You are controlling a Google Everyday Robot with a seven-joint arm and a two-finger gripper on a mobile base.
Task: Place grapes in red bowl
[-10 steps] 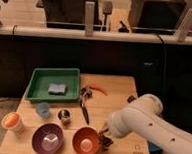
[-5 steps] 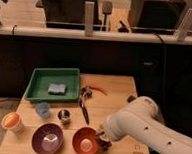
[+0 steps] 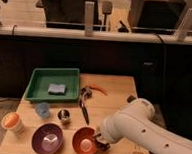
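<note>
Red bowl (image 3: 80,140) in the lower middle of the frame: I am edging my gripper (image 3: 99,138), clamped on the dark grapes (image 3: 103,145), leftward to its right rim, so the drop is nearing.

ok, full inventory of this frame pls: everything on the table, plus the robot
table: 1, light wood, centre of view
tray: 1, green, back left of the table
sponge: 1, grey-blue, inside the tray
blue cup: 1, pale blue, in front of the tray
metal cup: 1, silvery, right of the blue cup
orange cup: 1, orange, front left corner
purple bowl: 1, purple, front edge, left of the red bowl
red bowl: 1, orange-red, front centre
grapes: 1 bunch, dark, at the red bowl's right rim
utensil: 1, black, mid-table
orange-red item: 1, right of the tray, kind unclear
arm: 1, white, from lower right
pincer: 1, dark, shut, at the red bowl's right rim
</note>
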